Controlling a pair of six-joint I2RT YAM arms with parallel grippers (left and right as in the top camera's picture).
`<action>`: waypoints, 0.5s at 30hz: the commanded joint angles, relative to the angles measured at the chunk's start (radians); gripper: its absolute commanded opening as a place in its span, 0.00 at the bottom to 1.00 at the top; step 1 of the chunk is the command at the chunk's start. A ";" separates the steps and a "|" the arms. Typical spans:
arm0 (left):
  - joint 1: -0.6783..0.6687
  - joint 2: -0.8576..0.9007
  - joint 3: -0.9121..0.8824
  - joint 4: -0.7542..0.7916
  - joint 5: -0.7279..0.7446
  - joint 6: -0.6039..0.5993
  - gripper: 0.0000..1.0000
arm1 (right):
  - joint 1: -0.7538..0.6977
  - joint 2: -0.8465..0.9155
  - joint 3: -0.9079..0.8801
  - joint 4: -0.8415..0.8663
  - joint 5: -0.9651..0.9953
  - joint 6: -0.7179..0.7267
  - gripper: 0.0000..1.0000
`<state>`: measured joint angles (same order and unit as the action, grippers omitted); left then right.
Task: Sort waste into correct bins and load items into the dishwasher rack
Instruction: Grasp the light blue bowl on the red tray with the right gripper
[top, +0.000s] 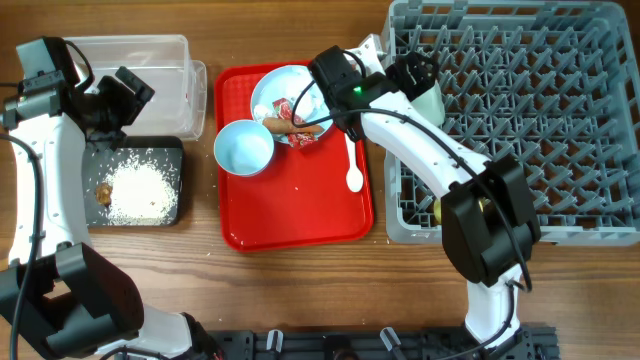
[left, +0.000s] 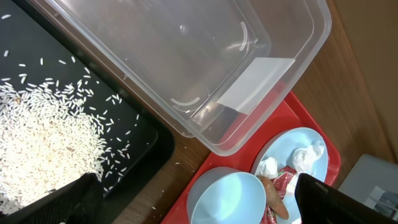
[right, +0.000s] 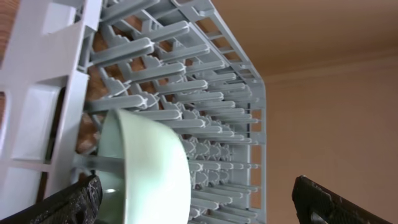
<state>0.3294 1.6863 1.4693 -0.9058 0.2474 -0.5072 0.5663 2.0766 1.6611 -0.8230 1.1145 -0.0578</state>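
Between the wide-spread fingers of the right gripper, which clamp nothing, a mint bowl stands on edge among the pegs of the grey rack, close to one finger. Beyond the rack's wall lies the red tray, carrying a blue bowl, a plate with wrapper and sausage piece, and a white spoon. The left gripper also gapes empty, over the clear tub, with the rice-strewn black tray just beside.
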 joint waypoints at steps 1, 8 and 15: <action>0.005 -0.017 0.014 -0.001 -0.011 0.005 1.00 | 0.003 -0.030 0.011 0.012 -0.114 0.008 1.00; 0.005 -0.017 0.014 -0.001 -0.011 0.005 1.00 | 0.003 -0.278 0.016 0.211 -1.078 0.271 1.00; 0.005 -0.017 0.014 -0.001 -0.011 0.005 1.00 | 0.072 -0.056 -0.034 0.276 -1.284 0.721 0.71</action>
<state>0.3294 1.6863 1.4693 -0.9058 0.2474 -0.5072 0.6003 1.9308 1.6470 -0.5446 -0.1535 0.5282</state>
